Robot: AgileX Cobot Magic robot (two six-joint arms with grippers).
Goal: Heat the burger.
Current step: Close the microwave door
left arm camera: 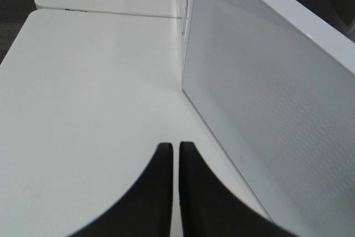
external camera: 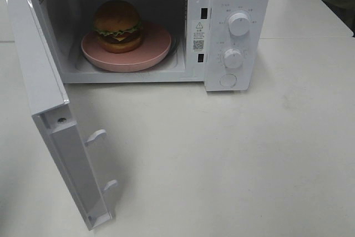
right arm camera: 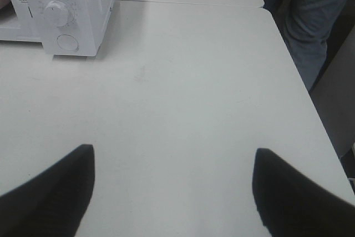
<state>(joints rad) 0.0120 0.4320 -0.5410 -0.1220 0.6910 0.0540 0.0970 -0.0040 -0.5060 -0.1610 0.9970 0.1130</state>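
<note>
Burger sits on pink plate inside microwave, toward tabletop's far edge; door stands wide open. Left gripper pinched closed, empty, just beside door's outer face. Right gripper spread wide, empty, over tabletop.

1. One microwave out here, and one door on it.
2. Looking inside: one burger, one pink plate.
3. Over to the front panel: two knobs, and one round button at the near end.
4. Door edge gives us two latch hooks, and the frame has two slots.
5. One sticker, QR code on it.
6. Two hands: one left hand, one right hand.
7. At least two tabletops, as there's a seam on the far side.
8. And one person in jeans, far right.
</note>
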